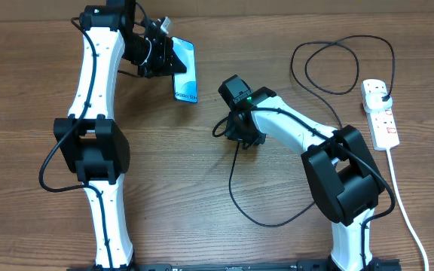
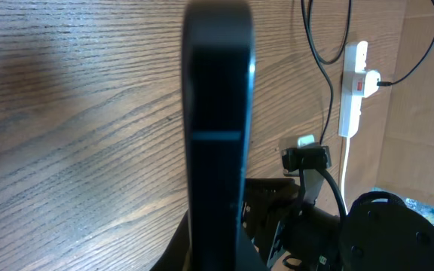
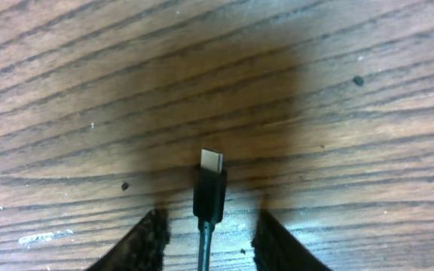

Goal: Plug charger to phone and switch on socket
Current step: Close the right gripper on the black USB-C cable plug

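Straddling the thin black charger cable (image 3: 209, 194) at its tip, the open right gripper (image 3: 211, 220) needed it centred between its jaws; the left gripper (image 1: 159, 55) clamped the slim blue-screened phone (image 1: 187, 77).

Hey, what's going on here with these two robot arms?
The left gripper holds the phone, its screen lit. The right gripper is down over the charger connector tip on the table, straddling it without gripping yet. The charger's plug sits in the socket.
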